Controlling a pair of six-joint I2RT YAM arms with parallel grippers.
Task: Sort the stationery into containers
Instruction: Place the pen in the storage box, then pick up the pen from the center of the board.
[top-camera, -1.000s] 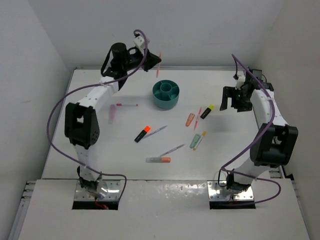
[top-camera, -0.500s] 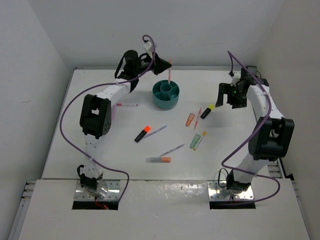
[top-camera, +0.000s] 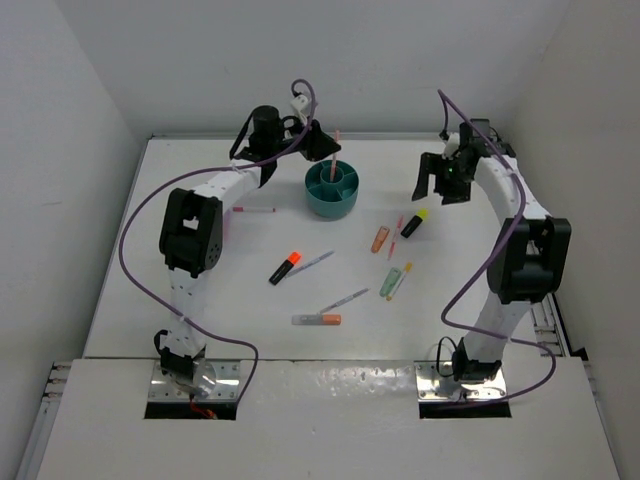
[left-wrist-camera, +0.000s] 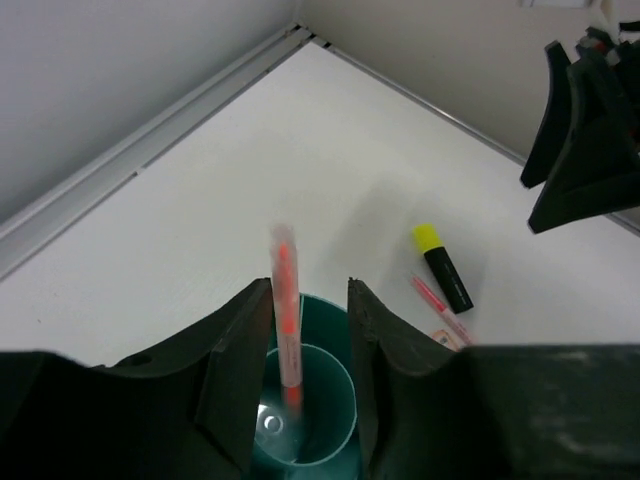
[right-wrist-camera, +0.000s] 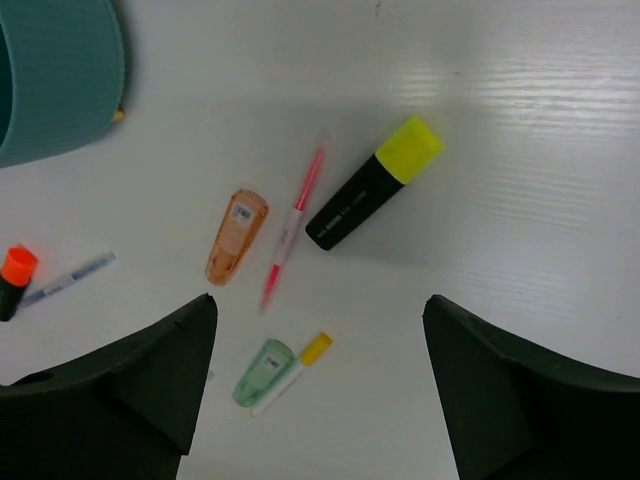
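The teal organiser cup (top-camera: 331, 188) stands at the back middle of the table. My left gripper (top-camera: 322, 150) hovers right over it, jaws open. A thin pink-orange pen (top-camera: 335, 150) stands upright between the jaws, its lower end inside the cup's centre tube (left-wrist-camera: 340, 400). In the left wrist view the pen (left-wrist-camera: 286, 300) leans by the left finger and is clear of the right one, with my left gripper (left-wrist-camera: 308, 290) open. My right gripper (top-camera: 438, 192) is wide open and empty above the black-yellow marker (right-wrist-camera: 372, 185), pink pen (right-wrist-camera: 291, 228) and orange marker (right-wrist-camera: 236, 237).
A green marker (top-camera: 391, 281) and a yellow-capped pen (top-camera: 402, 280) lie right of centre. A black-orange marker (top-camera: 285, 267) and two grey pens (top-camera: 314, 263) (top-camera: 344, 300) lie mid-table, an orange-tipped marker (top-camera: 316, 320) nearer. A pink pen lies at the left. Walls enclose the table.
My left gripper carried the pink-orange pen rightward over the cup, lowered it into the centre tube and opened. My right gripper swung leftward and back.
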